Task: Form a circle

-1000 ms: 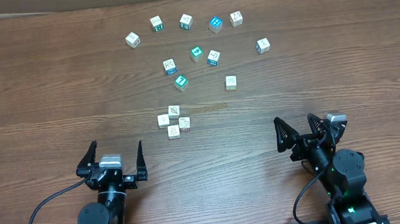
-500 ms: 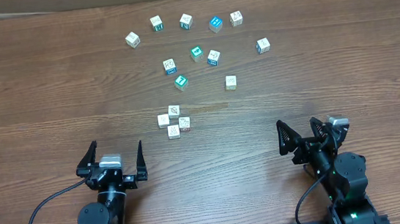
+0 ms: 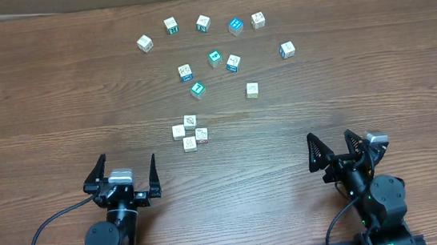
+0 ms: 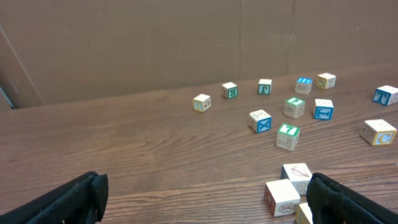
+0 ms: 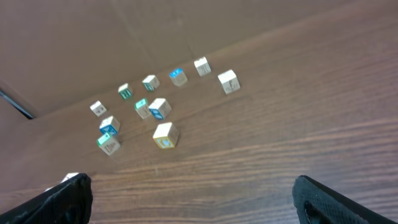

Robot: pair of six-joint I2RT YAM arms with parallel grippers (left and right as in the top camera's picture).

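The circle point(image 3: 190, 131) is a tight cluster of small pale wooden cubes with printed faces, at mid-table. My left gripper point(image 3: 126, 165) stands open near the front edge, left of the cluster and a little nearer the front, touching nothing. In the left wrist view the cluster's cubes point(image 4: 283, 198) lie just inside the right finger point(image 4: 348, 199), and the left gripper point(image 4: 202, 199) holds nothing. My right gripper point(image 3: 331, 145) is open at the front right, well clear of the cluster. Only bare wood shows between the fingers of the right gripper point(image 5: 193, 202).
A wide loose scatter of similar cubes point(image 3: 214, 57), some teal or blue-faced, lies across the far half of the wooden table point(image 3: 55, 98). A lone pale cube point(image 3: 252, 90) sits between scatter and cluster. A brown wall point(image 4: 124, 43) stands behind the table.
The right arm has drawn back toward the front edge and slightly to the right, its jaws still open. The left arm and the cubes have not moved.
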